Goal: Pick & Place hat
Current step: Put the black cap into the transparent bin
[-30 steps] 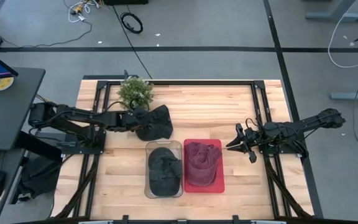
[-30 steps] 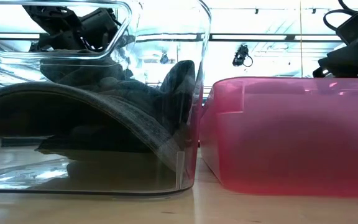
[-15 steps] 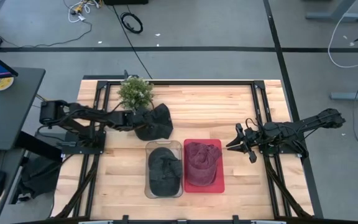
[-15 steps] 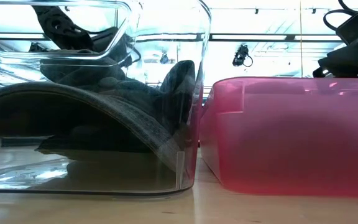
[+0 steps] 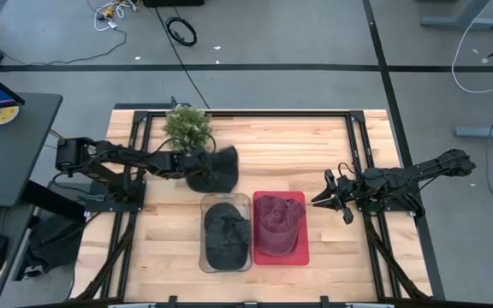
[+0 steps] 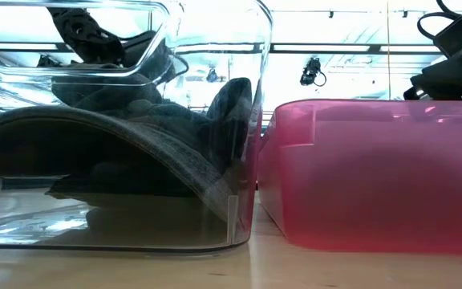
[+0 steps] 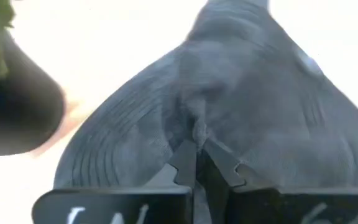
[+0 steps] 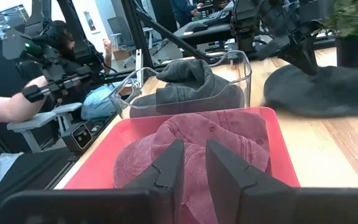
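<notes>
Left hand (image 5: 192, 162) pinches the dark hat (image 5: 214, 168) by the little plant (image 5: 186, 126).

Its two fingers (image 7: 185, 163) are squeezed almost together on a fold of the hat, which lies on the bench (image 5: 315, 141) just behind the clear box (image 5: 226, 233). Another dark hat (image 5: 225, 234) sits in that box, and a red hat (image 5: 278, 224) sits in the pink box (image 5: 302, 253) beside it. The right hand (image 5: 325, 194) waits near the pink box, open a small way, holding nothing.
</notes>
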`<state>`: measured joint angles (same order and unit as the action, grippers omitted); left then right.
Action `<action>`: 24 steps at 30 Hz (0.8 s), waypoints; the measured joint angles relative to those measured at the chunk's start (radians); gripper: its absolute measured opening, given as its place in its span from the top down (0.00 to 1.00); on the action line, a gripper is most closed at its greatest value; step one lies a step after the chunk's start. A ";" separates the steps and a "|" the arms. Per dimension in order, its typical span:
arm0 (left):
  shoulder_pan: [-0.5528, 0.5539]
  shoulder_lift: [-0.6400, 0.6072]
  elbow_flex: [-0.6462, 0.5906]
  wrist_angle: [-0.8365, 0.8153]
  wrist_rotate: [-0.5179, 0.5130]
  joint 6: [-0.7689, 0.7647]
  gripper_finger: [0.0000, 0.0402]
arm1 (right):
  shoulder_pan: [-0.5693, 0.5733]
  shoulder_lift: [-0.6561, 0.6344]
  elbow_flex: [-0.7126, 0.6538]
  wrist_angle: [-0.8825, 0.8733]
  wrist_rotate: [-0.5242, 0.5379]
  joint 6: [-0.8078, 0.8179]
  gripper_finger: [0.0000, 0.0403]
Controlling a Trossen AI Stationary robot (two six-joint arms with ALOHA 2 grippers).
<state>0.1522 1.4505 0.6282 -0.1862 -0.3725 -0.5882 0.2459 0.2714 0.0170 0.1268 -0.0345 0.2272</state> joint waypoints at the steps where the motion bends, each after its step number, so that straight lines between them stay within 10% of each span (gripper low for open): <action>1: -0.008 0.000 0.010 -0.002 0.000 0.019 0.96 | 0.000 0.000 0.000 0.000 0.000 0.000 0.83; 12: -0.137 0.000 0.188 -0.019 -0.045 0.186 0.97 | 0.000 0.000 0.000 0.000 0.000 0.000 0.83; 24: -0.351 0.000 0.401 -0.135 -0.339 0.380 0.98 | 0.000 0.000 0.000 0.000 0.000 0.000 0.83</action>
<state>-0.1984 1.4509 1.0290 -0.3208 -0.7113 -0.2084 0.2459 0.2714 0.0170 0.1268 -0.0342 0.2269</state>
